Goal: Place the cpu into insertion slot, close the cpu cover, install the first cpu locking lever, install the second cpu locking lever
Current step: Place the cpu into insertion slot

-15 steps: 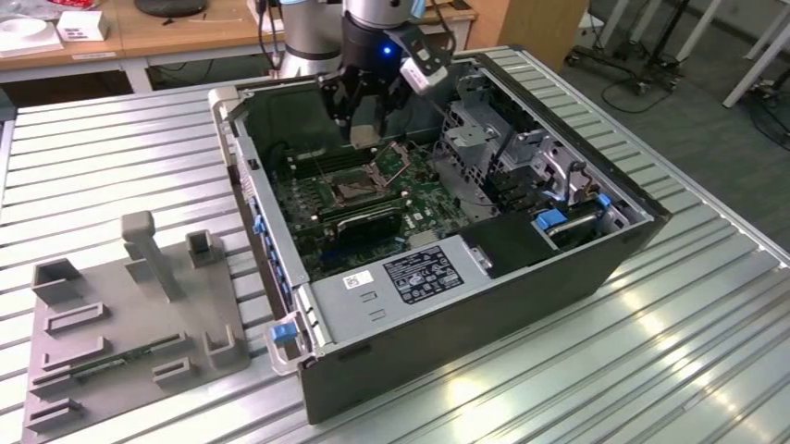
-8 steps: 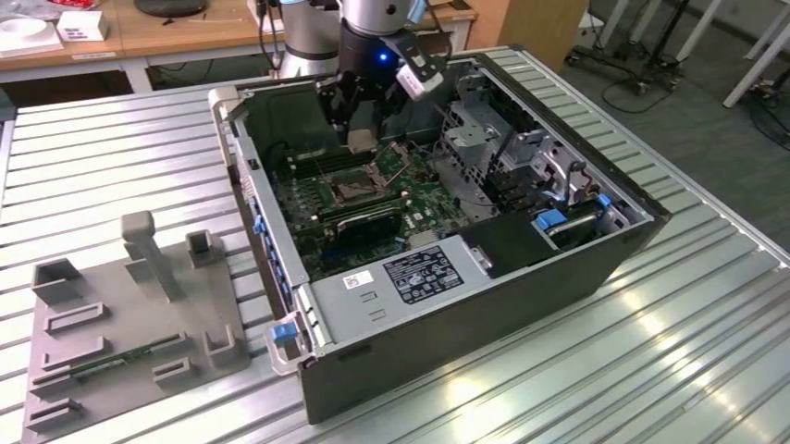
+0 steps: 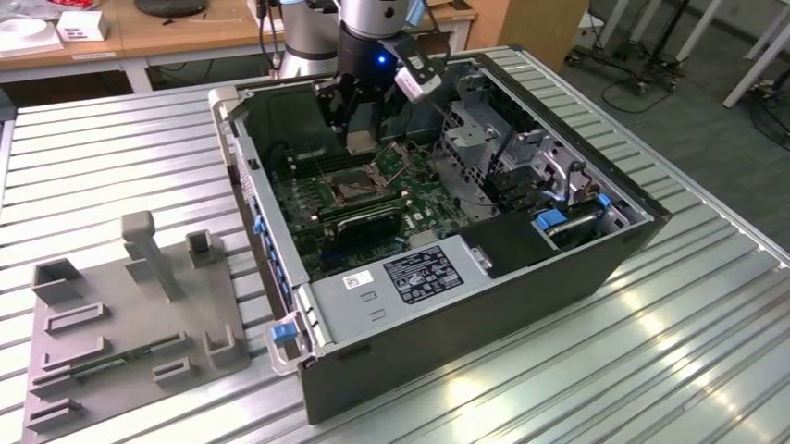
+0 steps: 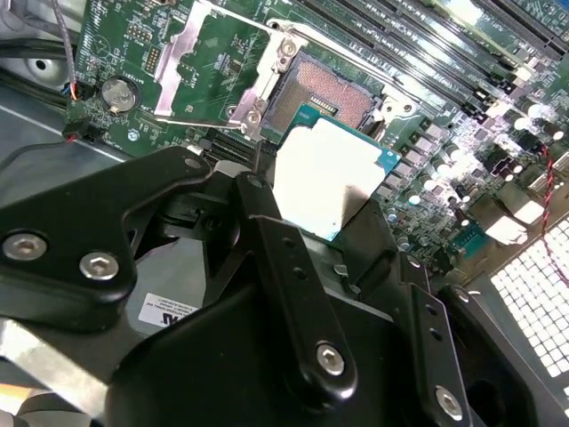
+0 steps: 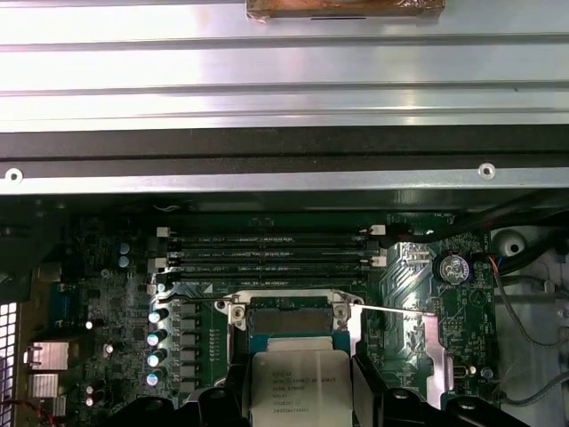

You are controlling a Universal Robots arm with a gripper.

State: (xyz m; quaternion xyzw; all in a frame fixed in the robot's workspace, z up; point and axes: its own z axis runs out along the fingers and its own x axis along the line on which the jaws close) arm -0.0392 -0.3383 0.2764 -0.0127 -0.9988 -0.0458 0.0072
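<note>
My gripper (image 3: 357, 129) reaches down into the open computer case and is shut on the cpu (image 4: 333, 173), a flat square chip with a silvery top held by its edges between the black fingers (image 4: 267, 222). The chip hangs tilted a little above the motherboard, just short of the insertion slot (image 4: 327, 89), whose dark centre lies bare. In the first wrist view the cpu (image 5: 293, 387) sits right below the insertion slot (image 5: 289, 316). The cpu cover (image 4: 209, 62) is swung back, open, beside the socket. A thin locking lever (image 5: 396, 309) sticks out sideways.
The grey perforated drive cage (image 3: 475, 148) stands close on the exterior view's right of the gripper. Long black memory slots (image 5: 267, 253) run beside the socket, with a coin battery (image 5: 453, 267) nearby. A grey fixture board (image 3: 136, 314) lies on the ribbed metal table.
</note>
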